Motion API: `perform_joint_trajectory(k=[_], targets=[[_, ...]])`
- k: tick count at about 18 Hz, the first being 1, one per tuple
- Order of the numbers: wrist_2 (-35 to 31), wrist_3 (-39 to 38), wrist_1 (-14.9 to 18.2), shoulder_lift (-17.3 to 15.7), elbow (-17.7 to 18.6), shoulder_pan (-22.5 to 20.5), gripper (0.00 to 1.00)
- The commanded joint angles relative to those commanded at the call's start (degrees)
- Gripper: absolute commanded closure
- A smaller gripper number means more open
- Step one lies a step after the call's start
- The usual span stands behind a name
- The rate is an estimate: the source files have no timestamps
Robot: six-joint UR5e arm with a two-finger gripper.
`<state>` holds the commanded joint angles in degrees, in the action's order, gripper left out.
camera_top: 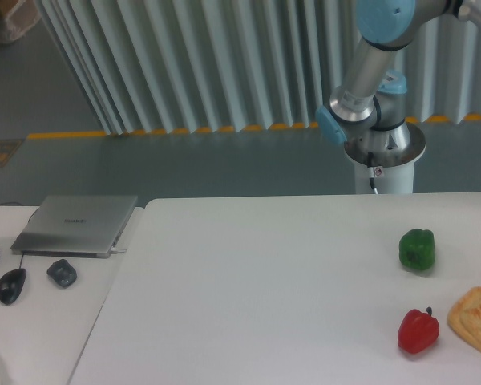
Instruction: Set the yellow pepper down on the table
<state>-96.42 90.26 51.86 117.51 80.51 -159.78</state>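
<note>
Arm point(369, 72): rises from its base behind the table point(248, 297)
Gripper: out of view, state unknown
Yellow pepper: not visible
Green pepper point(417, 249): right side of table
Red pepper point(418, 330): nearer, beside bread point(477, 319)
Laptop point(76, 224): closed, left desk

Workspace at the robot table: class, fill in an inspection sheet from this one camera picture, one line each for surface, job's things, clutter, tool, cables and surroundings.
Surface: white table, matte, nothing spilled on it.
Job's things: yellow pepper: nothing seen in this view.
Clutter: green pepper and red pepper near the right edge, apart from each other; a piece of bread beside the red pepper, cut off by the frame.
Tool: nothing seen; only the arm shows, running out of frame at the top.
Cables: thin cable down the arm's white pedestal.
Surroundings: adjoining desk with closed laptop, mouse, small dark object; corrugated wall behind.
</note>
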Motion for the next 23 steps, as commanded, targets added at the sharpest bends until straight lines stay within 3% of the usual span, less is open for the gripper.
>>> perform_joint_trajectory(k=[8,23], targets=[[-0.4,-0.6,-0.3,0.7,0.2,-0.4,0.0],[-0.4,-0.6,-4.1,1.6,1.4,-1.1,0.0]])
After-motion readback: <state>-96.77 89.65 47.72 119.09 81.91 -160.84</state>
